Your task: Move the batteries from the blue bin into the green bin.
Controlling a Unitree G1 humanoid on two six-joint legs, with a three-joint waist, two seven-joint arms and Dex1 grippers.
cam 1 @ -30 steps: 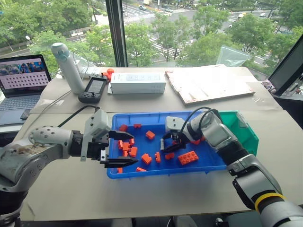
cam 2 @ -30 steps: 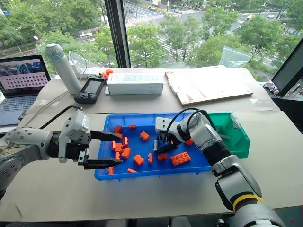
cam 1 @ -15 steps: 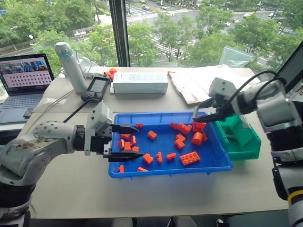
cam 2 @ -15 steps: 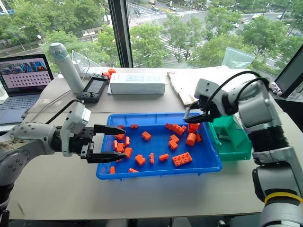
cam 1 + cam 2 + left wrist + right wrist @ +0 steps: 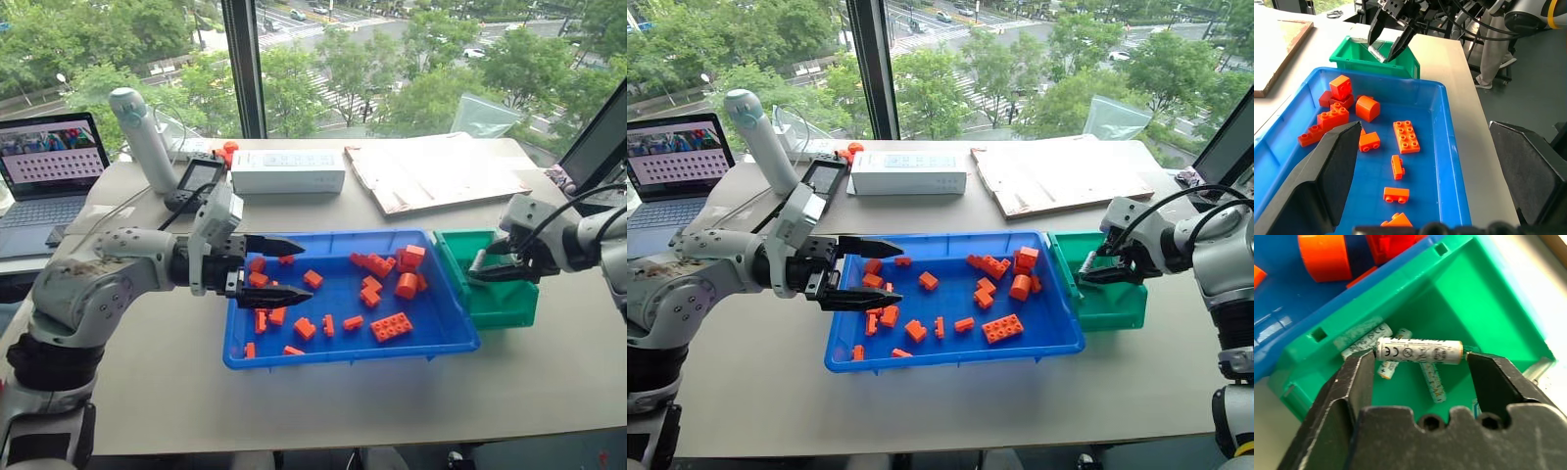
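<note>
R hand (image 5: 1418,363) sits over the green bin (image 5: 487,279) w/ fingers spread, a battery (image 5: 1419,350) between the tips, more batteries lying inside. L hand (image 5: 284,267) spread too, over the blue bin (image 5: 345,354) full of orange bricks (image 5: 392,326).

green bin (image 5: 505,304) — interior visible | laptop (image 5: 44,176) — cut by frame edge
</note>
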